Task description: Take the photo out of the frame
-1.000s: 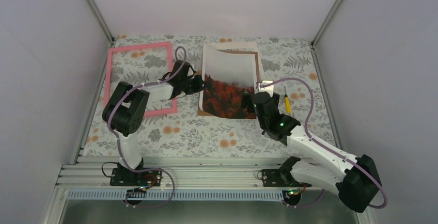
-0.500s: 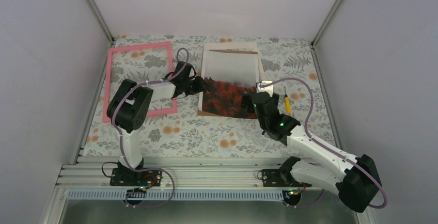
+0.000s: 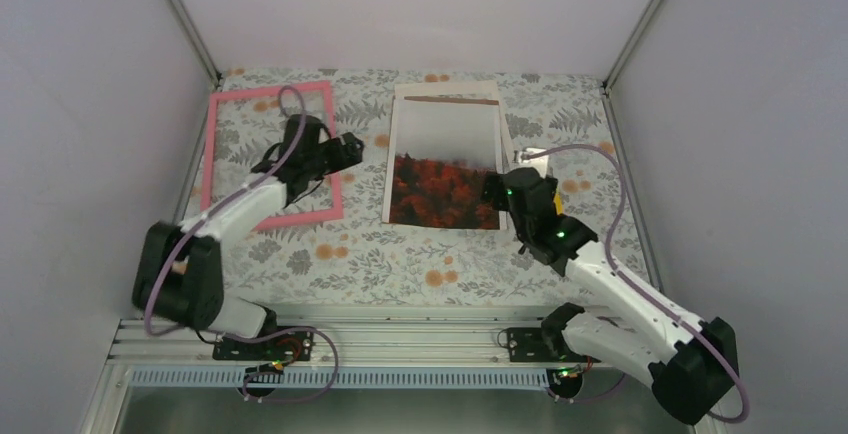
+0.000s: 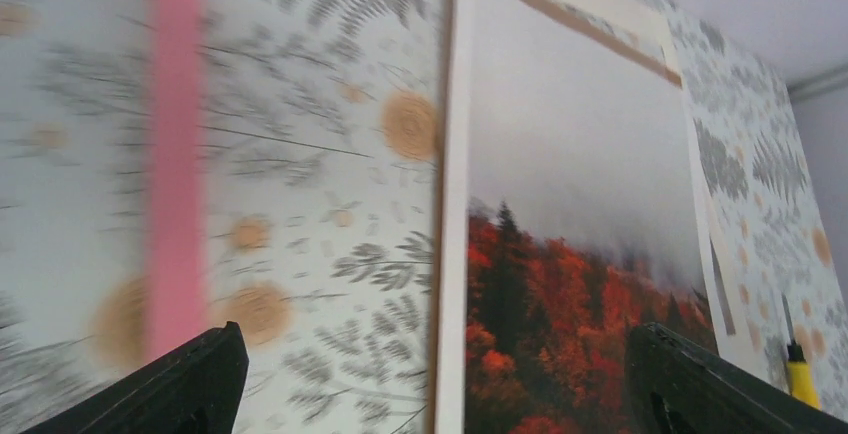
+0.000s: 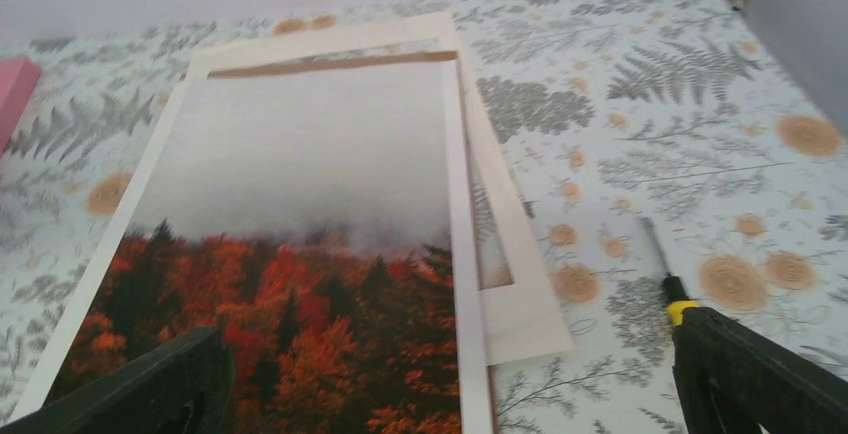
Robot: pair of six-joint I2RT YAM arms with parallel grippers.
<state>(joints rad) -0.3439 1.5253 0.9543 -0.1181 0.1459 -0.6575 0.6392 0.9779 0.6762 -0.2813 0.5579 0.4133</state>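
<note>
- The photo (image 3: pixel 444 159) lies flat in the centre of the top view, on a brown backing panel (image 3: pixel 447 100).
- The pink frame (image 3: pixel 208 154) lies at upper left, apart from the photo.
- The left gripper (image 3: pixel 345 148) is over the frame's right rail, jaws spread wide, empty.
- The right gripper (image 3: pixel 496 188) is at the photo's lower right edge, jaws likewise wide and empty.
- 1 yellow-handled screwdriver (image 5: pixel 681 306) lies right of the photo.

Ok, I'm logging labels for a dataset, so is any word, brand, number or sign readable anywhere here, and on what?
None can be read.
The photo shows only red trees and mist; its white margin is bare.
The pink frame is plain.
The tablecloth carries only a leaf and flower pattern.
The yellow-tipped item is mostly hidden; no marking shows on it.
</note>
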